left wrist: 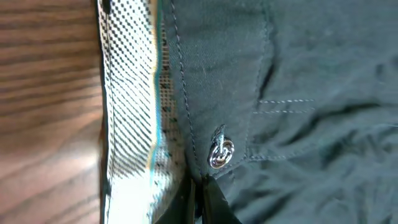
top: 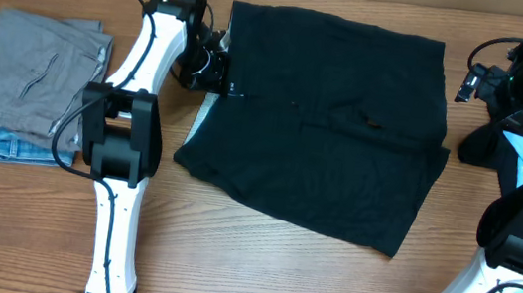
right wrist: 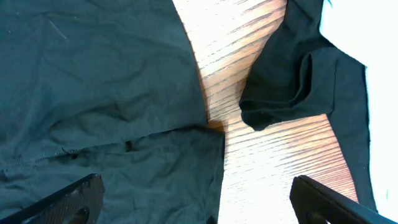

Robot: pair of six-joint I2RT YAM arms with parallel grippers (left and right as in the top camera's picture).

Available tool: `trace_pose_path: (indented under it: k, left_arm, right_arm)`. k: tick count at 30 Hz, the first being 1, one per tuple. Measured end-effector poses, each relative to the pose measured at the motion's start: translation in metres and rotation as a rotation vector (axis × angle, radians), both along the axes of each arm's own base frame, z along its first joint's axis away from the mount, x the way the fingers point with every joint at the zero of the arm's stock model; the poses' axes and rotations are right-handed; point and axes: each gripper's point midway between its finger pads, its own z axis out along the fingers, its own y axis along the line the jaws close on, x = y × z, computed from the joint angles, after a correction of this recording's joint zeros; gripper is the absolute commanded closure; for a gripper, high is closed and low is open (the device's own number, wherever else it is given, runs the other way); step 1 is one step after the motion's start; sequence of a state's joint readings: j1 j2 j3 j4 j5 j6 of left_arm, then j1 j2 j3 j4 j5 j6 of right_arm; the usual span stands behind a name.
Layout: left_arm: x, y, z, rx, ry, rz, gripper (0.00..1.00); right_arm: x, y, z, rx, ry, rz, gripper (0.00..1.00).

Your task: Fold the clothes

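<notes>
Table (top: 257,266) wood-grain; black garment (top: 324,124) spread flat, grey pile (top: 31,68) beside.

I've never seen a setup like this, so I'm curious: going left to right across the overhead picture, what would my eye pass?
Grey folded garment lying on a denim piece → left arm → black garment spread on the table → right arm.
</notes>
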State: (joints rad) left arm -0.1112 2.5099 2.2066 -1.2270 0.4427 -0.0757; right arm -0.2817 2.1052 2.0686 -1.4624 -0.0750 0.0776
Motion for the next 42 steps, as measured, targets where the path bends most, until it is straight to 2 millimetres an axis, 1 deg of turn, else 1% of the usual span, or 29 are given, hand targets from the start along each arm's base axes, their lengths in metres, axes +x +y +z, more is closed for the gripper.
trace_pose_path:
  k: [6,9,25,27,28,31,33,34,35,36,37,38,40,42]
  left_arm:
    - [0.010,-0.002,0.028,-0.008,-0.044,-0.001,0.96]
    - [0.013,-0.002,0.034,-0.010,-0.056,-0.001,0.96]
    - [0.008,-0.001,0.035,-0.007,-0.034,-0.001,0.96]
    - [0.008,-0.001,0.035,-0.007,-0.035,-0.001,0.96]
    - [0.008,-0.001,0.035,-0.007,-0.034,-0.001,0.96]
    - [0.008,-0.001,0.035,-0.007,-0.034,-0.001,0.96]
    - [0.008,-0.001,0.035,-0.007,-0.035,-0.001,0.96]
    - [0.008,-0.001,0.035,-0.007,-0.035,-0.001,0.96]
    - [0.008,-0.001,0.035,-0.007,-0.034,-0.001,0.96]
    - [0.008,-0.001,0.035,-0.007,-0.035,-0.001,0.96]
    - [0.008,-0.001,0.035,-0.007,-0.034,-0.001,0.95]
    - [0.008,-0.001,0.035,-0.007,-0.035,-0.001,0.95]
    - [0.008,-0.001,0.035,-0.007,-0.035,-0.001,0.95]
    - [0.008,-0.001,0.035,-0.007,-0.036,-0.001,0.95]
  right_arm:
    - [0.000,0.000,0.000,0.000,0.000,0.000,0.00]
    - [0.000,0.000,0.000,0.000,0.000,0.000,0.00]
    - [0.000,0.001,0.000,0.006,0.001,0.001,0.00]
    - [-0.022,0.007,-0.001,0.031,0.089,-0.001,0.00]
    - [-0.025,0.008,-0.002,0.031,0.104,-0.001,0.00]
    - [-0.034,-0.002,-0.005,0.004,0.140,-0.037,0.00]
    - [-0.045,-0.012,-0.013,0.006,0.179,-0.073,0.00]
    - [-0.052,-0.018,-0.019,0.011,0.203,-0.096,0.00]
    - [-0.064,-0.028,-0.030,0.021,0.241,-0.136,0.00]
    - [-0.066,-0.031,-0.033,0.022,0.247,-0.146,0.00]
    - [-0.083,-0.043,-0.049,0.037,0.293,-0.196,0.00]
    - [-0.093,-0.051,-0.061,0.050,0.317,-0.229,0.00]
    - [-0.111,-0.060,-0.082,0.091,0.348,-0.285,0.00]
    - [-0.127,-0.063,-0.101,0.141,0.370,-0.327,0.00]
